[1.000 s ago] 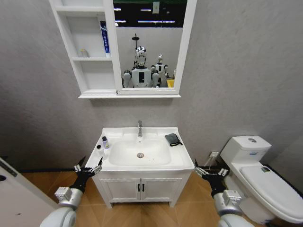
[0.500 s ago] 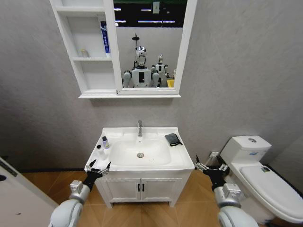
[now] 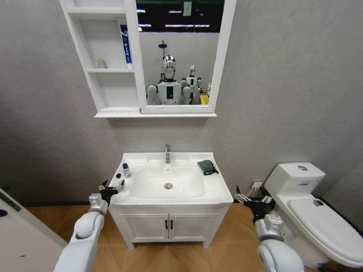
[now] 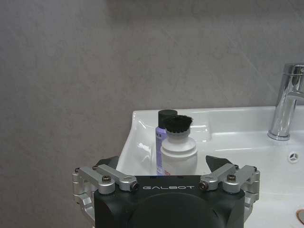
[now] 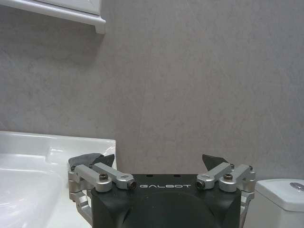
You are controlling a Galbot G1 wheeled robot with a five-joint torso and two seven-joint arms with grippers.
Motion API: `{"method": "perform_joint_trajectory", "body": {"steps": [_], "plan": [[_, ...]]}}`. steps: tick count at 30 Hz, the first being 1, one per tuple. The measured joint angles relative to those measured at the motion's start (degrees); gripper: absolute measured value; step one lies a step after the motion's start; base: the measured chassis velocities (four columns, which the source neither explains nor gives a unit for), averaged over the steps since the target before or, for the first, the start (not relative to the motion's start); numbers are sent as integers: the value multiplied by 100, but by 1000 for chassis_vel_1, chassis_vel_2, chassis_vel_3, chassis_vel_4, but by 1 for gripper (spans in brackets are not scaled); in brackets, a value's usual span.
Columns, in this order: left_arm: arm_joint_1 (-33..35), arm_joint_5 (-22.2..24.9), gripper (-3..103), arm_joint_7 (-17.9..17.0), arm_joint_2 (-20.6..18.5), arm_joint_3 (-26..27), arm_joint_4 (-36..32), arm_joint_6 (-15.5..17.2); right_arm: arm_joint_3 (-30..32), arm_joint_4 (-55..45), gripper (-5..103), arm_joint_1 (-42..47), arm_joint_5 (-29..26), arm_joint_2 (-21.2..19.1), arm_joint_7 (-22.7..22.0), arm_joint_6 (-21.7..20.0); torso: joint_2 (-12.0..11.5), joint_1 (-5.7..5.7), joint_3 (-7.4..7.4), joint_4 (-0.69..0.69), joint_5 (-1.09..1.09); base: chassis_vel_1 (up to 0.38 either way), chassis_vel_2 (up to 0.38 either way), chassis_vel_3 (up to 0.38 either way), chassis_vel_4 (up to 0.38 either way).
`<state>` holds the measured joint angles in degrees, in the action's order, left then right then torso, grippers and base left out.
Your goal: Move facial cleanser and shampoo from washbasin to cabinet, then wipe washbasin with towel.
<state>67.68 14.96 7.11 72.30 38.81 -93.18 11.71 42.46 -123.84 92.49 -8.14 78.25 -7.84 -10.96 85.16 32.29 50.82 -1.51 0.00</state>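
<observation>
**Left gripper open at the washbasin's left edge**

Left gripper (image 3: pixel 109 188) raised to the left edge of the white rectangular ceramic washbasin (image 3: pixel 215 192), fingers spread wide, nothing held. Seen from the left wrist, open black fingertips (image 4: pixel 218 164) to either side of a small white bottle topped with black bristles (image 4: pixel 178 151), not touching it; just behind that, a purple bottle with a black cap (image 4: pixel 160 137), the two standing close together. Both upright near the washbasin's left edge, towards the back-left corner, beside the oval bowl. Chrome tap (image 3: pixel 167 153) at the middle of the back edge.

Right gripper (image 3: pixel 250 202) held low, off the washbasin's right edge, between it and the white toilet (image 3: pixel 309 212), fingers also wide apart and empty.

Small folded dark grey towel (image 3: pixel 207 166) lying flat at the washbasin's back-right corner, well apart from both grippers; a corner of it visible past the right gripper's finger in the right wrist view.

White wall-hung cabinet (image 3: pixel 103 56) with three open shelves above, joined to a white-framed mirror (image 3: pixel 179 54). On the middle shelf, a small pale jar (image 3: pixel 100 63) at the left and a tall blue-and-white tube (image 3: pixel 126 48) upright against the right wall.
</observation>
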Motion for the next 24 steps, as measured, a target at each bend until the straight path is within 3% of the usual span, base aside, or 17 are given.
{"method": "perform_joint_trajectory", "body": {"steps": [6,12,14,15,19,21,22,24], "plan": [[-30,-48,103,-45,49,-143,31,15,18,4,100,1,-30,-4,-8,2,0,0,-1,0,0,0,0,0,0],[-90,-81,85,-86,77,-187,79,40,32,-10,100,31,-98,-10,-43,6,0,0,-1,0,0,0,0,0,0],[-100,-80,74,-81,81,-182,103,40,33,-21,100,70,-112,-8,-52,11,0,0,-1,0,0,0,0,0,0],[-100,-80,74,-81,81,-182,103,40,33,-21,100,70,-112,-8,-52,11,0,0,-1,0,0,0,0,0,0],[-94,-114,52,-76,99,-158,128,33,23,-51,100,132,-112,-3,-71,37,1,0,-1,0,0,0,0,0,0],[-85,-122,52,-75,100,-153,127,30,13,-62,100,141,-110,-2,-72,39,1,0,-1,0,0,0,0,0,0],[-74,-122,42,-75,100,-146,118,26,4,-69,100,143,-107,2,-73,41,1,-1,-1,0,0,0,0,0,0],[-67,-120,42,-78,100,-137,93,26,-1,-71,100,139,-101,4,-74,41,1,-1,-1,0,-1,0,0,0,0]]}}
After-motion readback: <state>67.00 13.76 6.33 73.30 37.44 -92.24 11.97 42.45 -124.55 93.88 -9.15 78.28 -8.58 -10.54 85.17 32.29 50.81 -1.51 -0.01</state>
